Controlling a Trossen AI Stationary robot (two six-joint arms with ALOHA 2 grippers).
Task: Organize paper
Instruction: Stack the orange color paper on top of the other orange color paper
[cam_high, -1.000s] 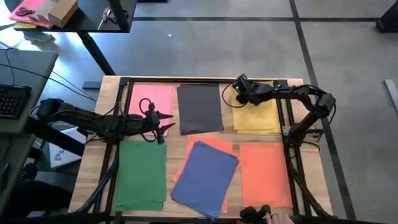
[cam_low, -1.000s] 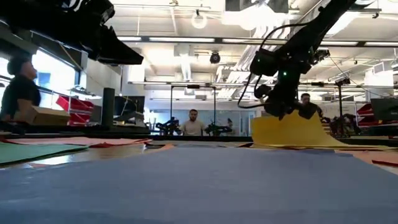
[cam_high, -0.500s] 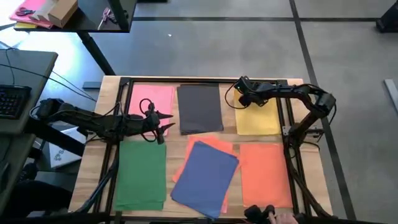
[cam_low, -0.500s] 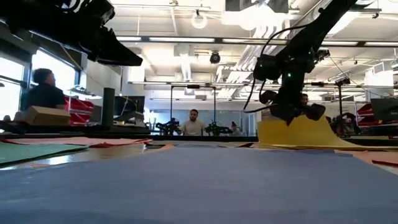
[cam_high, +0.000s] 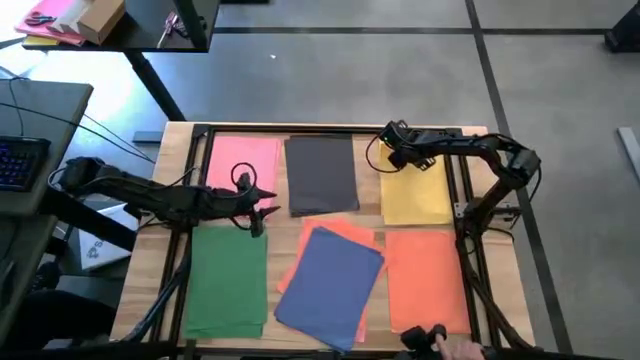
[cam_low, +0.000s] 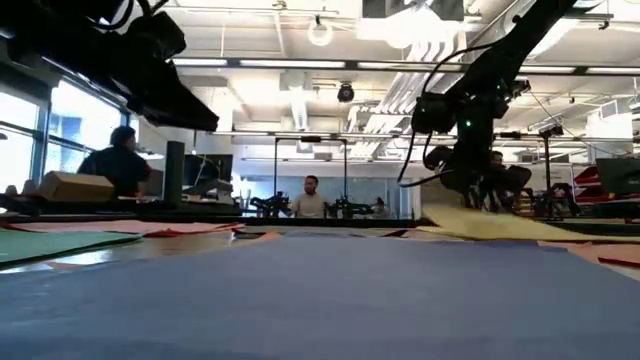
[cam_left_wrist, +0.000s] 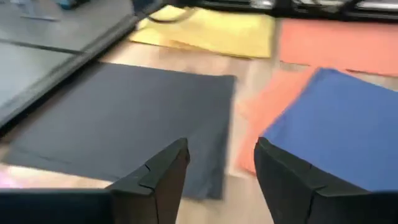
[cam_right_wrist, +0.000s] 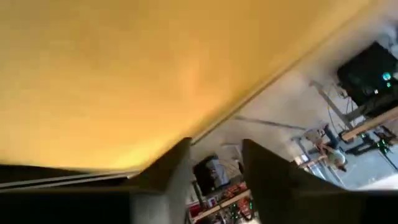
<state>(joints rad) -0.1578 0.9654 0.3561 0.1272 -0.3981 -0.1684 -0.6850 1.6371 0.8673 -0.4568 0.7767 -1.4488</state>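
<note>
Coloured paper sheets lie flat on the wooden table: pink (cam_high: 247, 160), dark grey (cam_high: 322, 175) and yellow (cam_high: 415, 188) along the far side; green (cam_high: 228, 278), blue (cam_high: 330, 285) on an orange sheet (cam_high: 340, 236), and another orange sheet (cam_high: 428, 280) on the near side. My left gripper (cam_high: 262, 210) hovers open over the gap between pink, dark grey and green; the left wrist view shows dark grey (cam_left_wrist: 124, 118) and blue (cam_left_wrist: 336, 124) ahead of it. My right gripper (cam_high: 392, 152) is open at the yellow sheet's far left corner (cam_right_wrist: 124, 68). My right gripper stands at the yellow sheet's far left corner (cam_low: 450, 212), with nothing showing in the gap between its fingers. Whether a finger touches the sheet, I cannot tell.
Black frame rails (cam_high: 200, 135) run along the table's far and side edges. A person's hand (cam_high: 462, 350) with a dark object shows at the near right edge. A side table with a pink-and-yellow bundle and a box (cam_high: 75, 18) stands far left. People sit in the room behind.
The yellow sheet's far left corner, lifted a second ago, has dropped almost flat, and the sheet has slid slightly toward the table's right edge. My right gripper has gone a little toward the right edge with it. My left gripper has sunk slightly.
</note>
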